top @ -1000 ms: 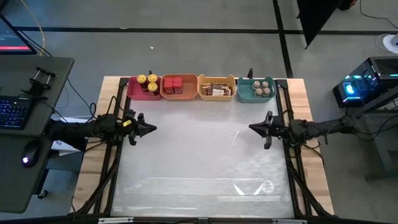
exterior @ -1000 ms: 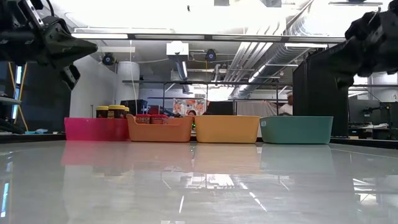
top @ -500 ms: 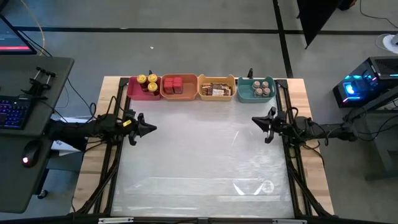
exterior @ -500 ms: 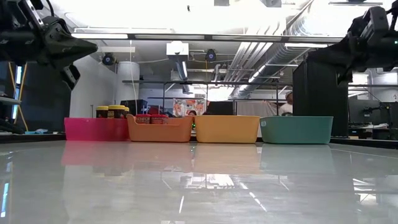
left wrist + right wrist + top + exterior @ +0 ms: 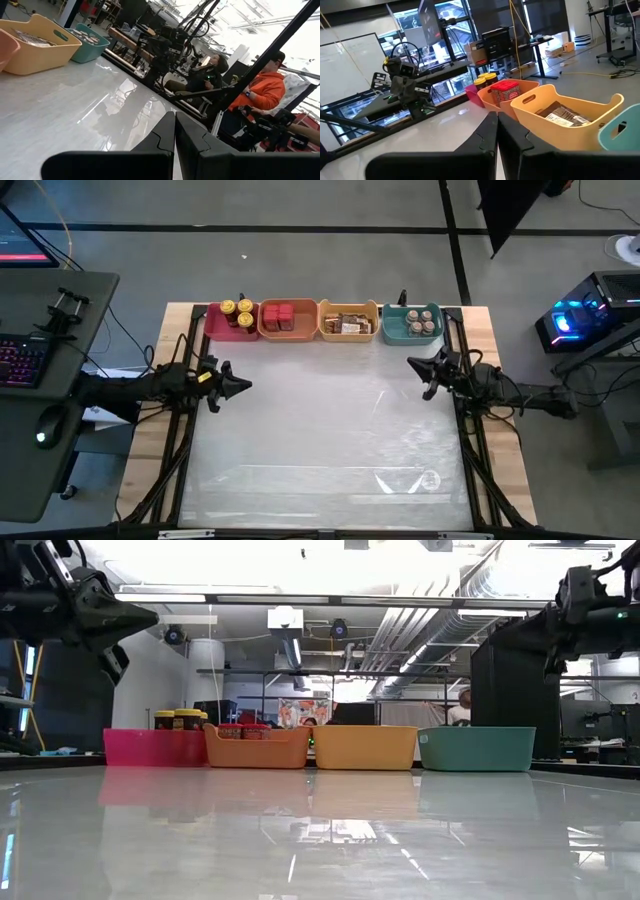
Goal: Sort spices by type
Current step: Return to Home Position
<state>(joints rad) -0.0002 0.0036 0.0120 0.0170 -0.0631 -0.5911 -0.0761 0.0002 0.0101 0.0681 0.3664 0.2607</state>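
High view is showing spices sorted in bins, left gripper and right gripper hovering clenched empty, seemingly needing only homing.

No lettering you can read anywhere, print on the red boxes too small for you to make out, white labels on the foil packets blurred, poster in the far room illegible.

Bright ceiling lights burn out white overhead and throw streaky glare across the glossy table.
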